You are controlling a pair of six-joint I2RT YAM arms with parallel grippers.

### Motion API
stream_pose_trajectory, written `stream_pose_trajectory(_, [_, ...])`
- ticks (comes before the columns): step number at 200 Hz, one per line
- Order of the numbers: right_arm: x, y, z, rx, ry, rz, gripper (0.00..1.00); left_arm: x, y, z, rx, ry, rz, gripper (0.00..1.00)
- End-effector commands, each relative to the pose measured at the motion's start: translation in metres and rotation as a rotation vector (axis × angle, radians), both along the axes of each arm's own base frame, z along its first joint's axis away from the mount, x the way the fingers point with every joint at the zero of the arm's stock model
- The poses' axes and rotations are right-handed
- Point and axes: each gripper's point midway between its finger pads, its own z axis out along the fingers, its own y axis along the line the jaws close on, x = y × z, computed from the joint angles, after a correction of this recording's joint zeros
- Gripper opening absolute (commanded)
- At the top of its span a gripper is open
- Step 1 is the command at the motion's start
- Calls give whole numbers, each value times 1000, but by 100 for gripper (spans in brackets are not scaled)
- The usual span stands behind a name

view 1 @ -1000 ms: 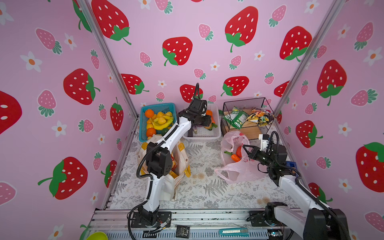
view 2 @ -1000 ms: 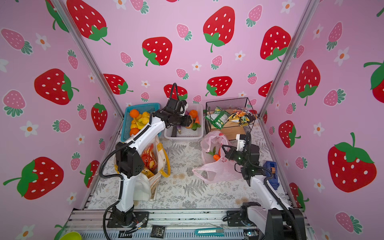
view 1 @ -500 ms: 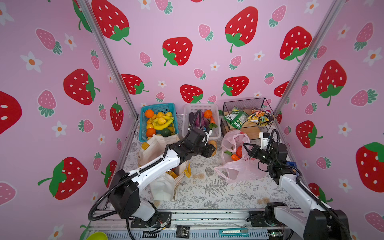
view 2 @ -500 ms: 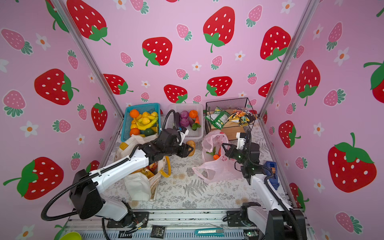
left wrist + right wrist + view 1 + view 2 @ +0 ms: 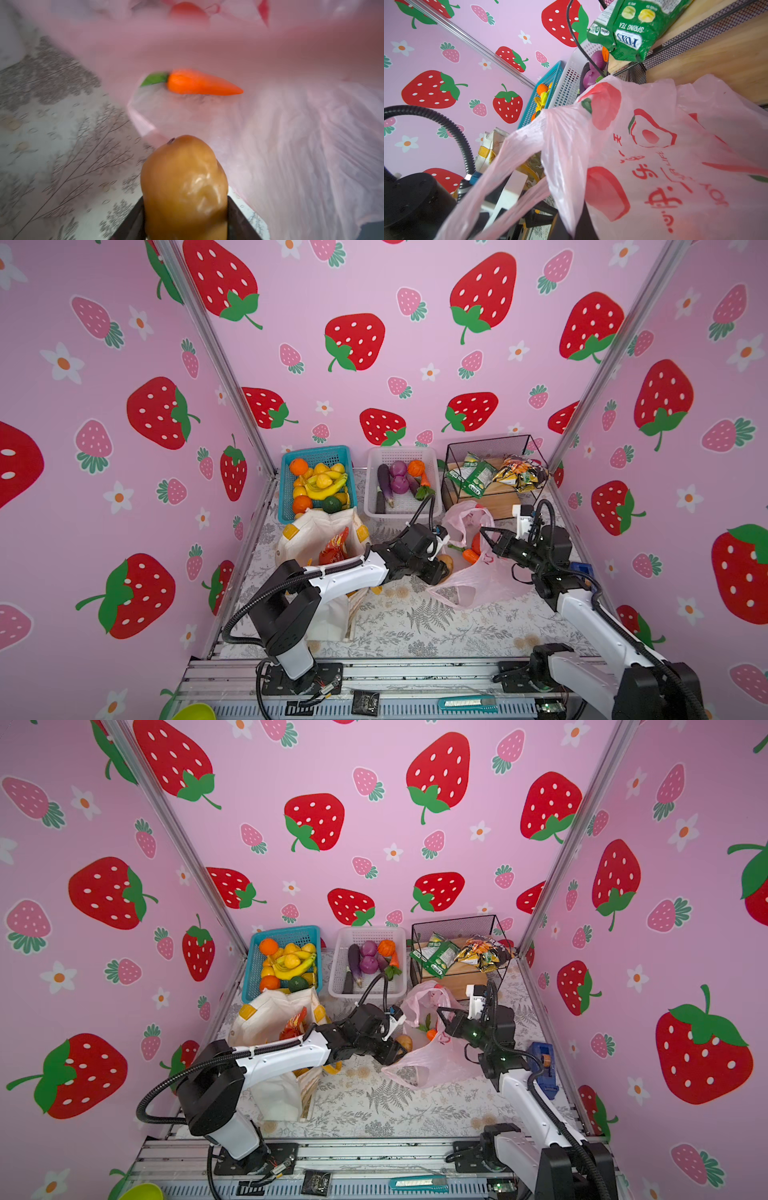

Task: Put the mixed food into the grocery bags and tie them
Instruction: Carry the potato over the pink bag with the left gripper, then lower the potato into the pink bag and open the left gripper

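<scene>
So that the bag (image 5: 654, 155) gapes, right fingers (image 5: 492, 537) pinch its rim while left fingers (image 5: 133, 224) clamp the potato (image 5: 185, 187) at its mouth.

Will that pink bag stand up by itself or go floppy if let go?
Probably floppy: the pink bag is thin, wrinkled film, its mouth held up where the right gripper pinches it. It looks light, so a push would likely crumple or slide it, though the carrot inside may anchor it slightly.
</scene>
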Motion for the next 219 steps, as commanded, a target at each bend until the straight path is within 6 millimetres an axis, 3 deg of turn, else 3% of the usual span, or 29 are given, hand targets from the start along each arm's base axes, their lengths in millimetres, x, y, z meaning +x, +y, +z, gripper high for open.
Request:
stream_pose_trajectory(1, [-4, 2, 12, 19, -30, -3, 0, 7, -40, 49, -208, -48, -27, 29])
stream_pose_trajectory(30, [-9, 1, 11, 16, -31, -3, 0, 38, -56, 44, -288, -5, 132, 30])
stream_pose_trajectory(54, [-12, 2, 9, 19, -23, 3, 0, 61, -63, 23, -293, 36, 258, 33])
stream_pose_trajectory(93, [-12, 6, 8, 25, -26, 21, 0, 85, -63, 0, -294, 50, 404, 50])
stream_pose_trajectory(126, [-9, 6, -1, 3, -12, 20, 0, 85, -53, -2, -238, 10, 403, 67])
stream_pose_trajectory(154, [-7, 6, -8, -12, -2, 20, 0, 82, -36, 5, -211, -18, 394, 76])
stream_pose_trajectory(186, [-3, 5, -9, -24, -5, 14, 0, 76, -14, 6, -185, -2, 379, 79])
stream_pose_trajectory(219, [6, -4, -4, -39, -22, -16, 0, 54, 3, 15, -197, 29, 275, 77])
